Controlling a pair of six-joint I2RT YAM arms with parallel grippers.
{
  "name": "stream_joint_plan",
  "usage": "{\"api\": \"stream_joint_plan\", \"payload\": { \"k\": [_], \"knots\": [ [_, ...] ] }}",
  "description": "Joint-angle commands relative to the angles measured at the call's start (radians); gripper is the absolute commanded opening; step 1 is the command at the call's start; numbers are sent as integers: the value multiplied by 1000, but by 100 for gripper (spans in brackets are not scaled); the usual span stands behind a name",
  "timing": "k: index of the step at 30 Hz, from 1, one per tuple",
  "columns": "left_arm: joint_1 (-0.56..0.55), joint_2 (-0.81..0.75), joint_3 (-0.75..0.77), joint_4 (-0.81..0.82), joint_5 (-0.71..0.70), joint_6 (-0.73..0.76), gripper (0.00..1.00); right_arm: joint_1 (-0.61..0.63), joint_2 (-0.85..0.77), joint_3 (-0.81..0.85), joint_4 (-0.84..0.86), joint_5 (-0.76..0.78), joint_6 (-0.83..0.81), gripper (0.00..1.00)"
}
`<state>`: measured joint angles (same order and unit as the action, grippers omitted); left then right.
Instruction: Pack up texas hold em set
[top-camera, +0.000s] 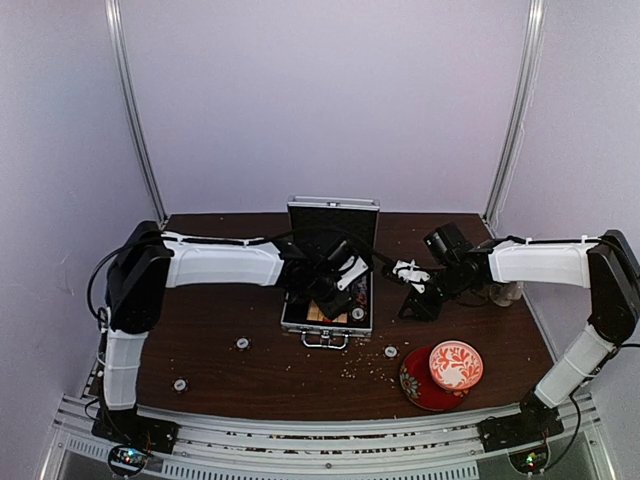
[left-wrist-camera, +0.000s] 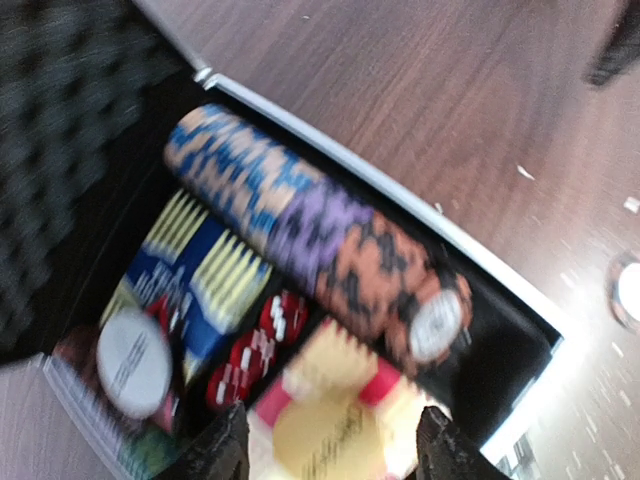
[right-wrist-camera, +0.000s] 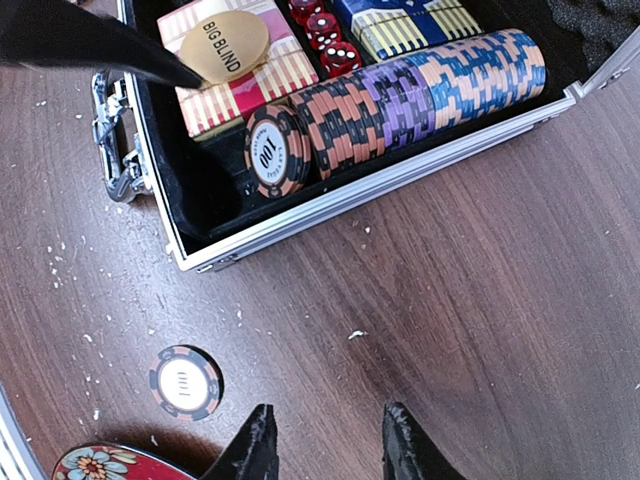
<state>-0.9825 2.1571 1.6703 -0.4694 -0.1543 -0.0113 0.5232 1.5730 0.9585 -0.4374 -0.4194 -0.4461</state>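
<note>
1. Tabletop (right-wrist-camera: 480, 300): dark wood grain, crumb-speckled.
2. Briefcase (right-wrist-camera: 400, 175): silver metal frame, dimpled black foam, open at tabletop centre.
3. Left hand (left-wrist-camera: 325, 450): fingers parted above the case, gripping nothing. Right hand (right-wrist-camera: 325, 440): parted, empty, over bare wood.
4. Inside the case: two rows of striped chips (right-wrist-camera: 400, 100); one red-tan card box (right-wrist-camera: 250, 90); one blue card box (right-wrist-camera: 400, 25); one gold disc (right-wrist-camera: 225, 45); three red dice (right-wrist-camera: 322, 30).
5. Loose chips (top-camera: 242, 343) on the tabletop: three.
</note>
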Motion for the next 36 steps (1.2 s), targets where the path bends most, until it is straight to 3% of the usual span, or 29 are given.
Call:
{"api": "stream_joint_plan", "payload": {
  "k": [1,10,17,29,36],
  "knots": [
    [-9,-190,-98,-68,-2,-94,58,-1,0,25,-9,-14,-10,38],
    [9,-438,-447,-196,-63,-308,58,0,1,31,-15,-19,-15,38],
    [162,-564,-635,-296,65,-389,58,0,0,31,-17,-19,-20,38],
    [245,-464,-622,-270,90,-339,61,0,-32,20,-12,-7,-22,38],
    [255,-410,-611,-237,141,-294,58,0,-39,17,-13,-9,-25,38]
  ]
}}
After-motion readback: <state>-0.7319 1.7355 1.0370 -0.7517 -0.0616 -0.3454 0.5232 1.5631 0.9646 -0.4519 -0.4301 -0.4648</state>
